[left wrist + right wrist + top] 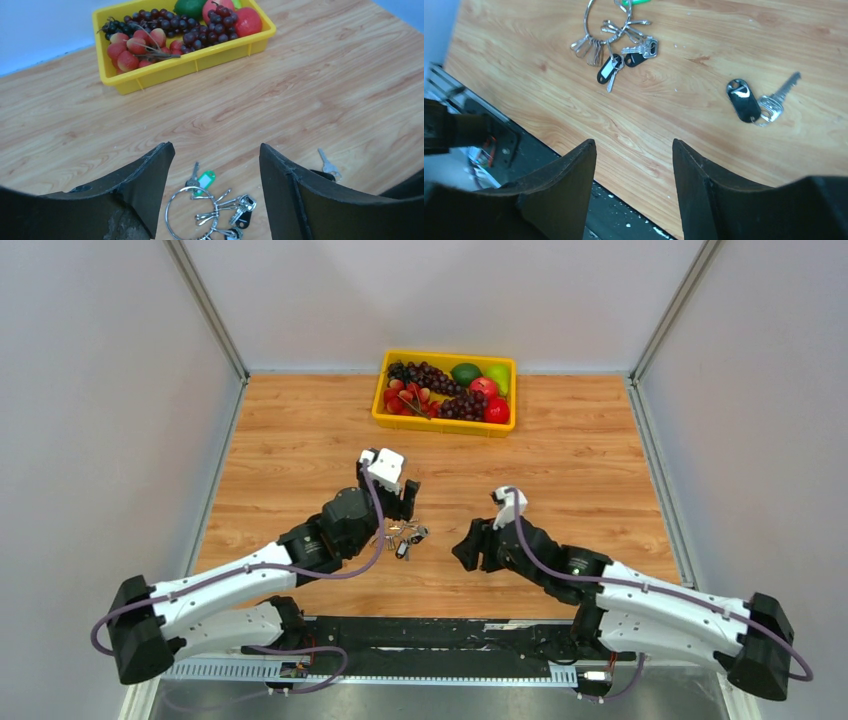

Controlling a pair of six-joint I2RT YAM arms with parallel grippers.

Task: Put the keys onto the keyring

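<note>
From above, the left gripper (398, 508) hangs high up, a little behind the keys (405, 536), which lie bunched on the wooden table (300, 440). The right gripper (462, 548) is near them, on their right.

In the left wrist view, its fingers stand apart and hold nothing. The keyring (166, 216) lies on the table below.

In the right wrist view, the fingers are also apart and empty. One key with a black tag (744, 100) lies alone, well apart from the bunch.

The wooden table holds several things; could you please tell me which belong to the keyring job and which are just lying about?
Job:
- round silver metal keyring with keys and a green tag on it
- loose silver key with a black plastic tag

Lying about:
- yellow plastic tray
- dark grapes and red fruit in it
</note>
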